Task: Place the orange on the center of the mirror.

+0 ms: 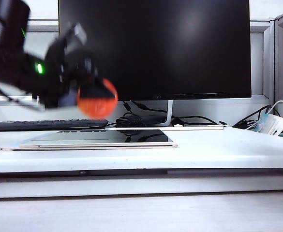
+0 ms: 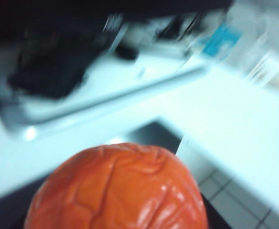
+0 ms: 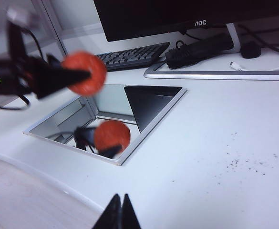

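Holding the orange [image 1: 97,99] above the mirror [image 1: 97,141], the left gripper [image 1: 85,89] grips it; the right gripper [image 3: 121,210] sits closed, empty.

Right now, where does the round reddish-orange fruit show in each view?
Exterior view: the round reddish-orange fruit is left of centre, shut in the left gripper, above the flat gold-rimmed mirror.
Left wrist view: it fills the lower middle.
Right wrist view: upper left; right gripper shut, empty.
Shared landmark: the mirror.
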Controlling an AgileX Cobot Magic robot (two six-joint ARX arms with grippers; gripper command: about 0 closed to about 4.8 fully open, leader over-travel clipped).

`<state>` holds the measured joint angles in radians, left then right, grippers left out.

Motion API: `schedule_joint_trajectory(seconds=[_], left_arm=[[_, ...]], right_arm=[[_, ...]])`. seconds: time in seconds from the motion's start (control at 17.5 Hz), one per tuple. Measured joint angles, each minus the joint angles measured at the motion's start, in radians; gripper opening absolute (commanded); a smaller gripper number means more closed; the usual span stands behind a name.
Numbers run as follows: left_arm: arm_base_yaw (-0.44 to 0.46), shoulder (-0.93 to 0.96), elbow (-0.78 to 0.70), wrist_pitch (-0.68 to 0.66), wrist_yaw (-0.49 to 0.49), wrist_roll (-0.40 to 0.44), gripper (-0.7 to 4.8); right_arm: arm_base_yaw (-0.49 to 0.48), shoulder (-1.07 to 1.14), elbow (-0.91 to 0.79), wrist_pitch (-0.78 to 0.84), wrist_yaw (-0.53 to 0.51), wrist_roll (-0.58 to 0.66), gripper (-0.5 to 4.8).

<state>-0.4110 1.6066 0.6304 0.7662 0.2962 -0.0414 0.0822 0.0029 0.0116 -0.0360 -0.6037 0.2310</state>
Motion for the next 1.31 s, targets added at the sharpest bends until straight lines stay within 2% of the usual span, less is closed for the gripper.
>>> schedule_joint_trajectory(seconds=[0.23, 0.34, 0.63, 0.68, 0.74, 0.8, 0.97, 1.14, 1.31], left_arm=[[-0.008, 0.040, 0.002, -0.033, -0.004, 0.000, -0.03], [-0.008, 0.040, 0.002, -0.035, -0.005, 0.000, 0.84], [-0.008, 0.040, 0.005, -0.064, -0.005, 0.000, 0.96], [-0.008, 0.040, 0.006, -0.064, -0.005, 0.000, 1.29], [-0.008, 0.040, 0.006, -0.063, -0.005, 0.000, 1.95], [-0.008, 0.040, 0.006, -0.060, -0.001, 0.000, 2.13], [-0.008, 0.040, 0.005, -0.032, 0.011, 0.000, 2.16], [-0.008, 0.040, 0.005, 0.000, 0.014, 0.000, 2.47], [-0.008, 0.040, 0.005, -0.001, 0.014, 0.000, 2.47]], right_arm=[[0.000, 0.000, 0.000, 0.001, 0.000, 0.000, 0.00], [0.000, 0.000, 0.000, 0.001, 0.000, 0.000, 0.00], [0.000, 0.000, 0.000, 0.001, 0.000, 0.000, -0.01], [0.000, 0.000, 0.000, 0.001, 0.000, 0.000, -0.01], [0.000, 0.000, 0.000, 0.001, 0.000, 0.000, -0.01], [0.000, 0.000, 0.000, 0.001, 0.000, 0.000, 0.00], [0.000, 0.000, 0.000, 0.001, 0.000, 0.000, -0.01], [0.000, 0.000, 0.000, 0.001, 0.000, 0.000, 0.00], [0.000, 0.000, 0.000, 0.001, 0.000, 0.000, -0.01]])
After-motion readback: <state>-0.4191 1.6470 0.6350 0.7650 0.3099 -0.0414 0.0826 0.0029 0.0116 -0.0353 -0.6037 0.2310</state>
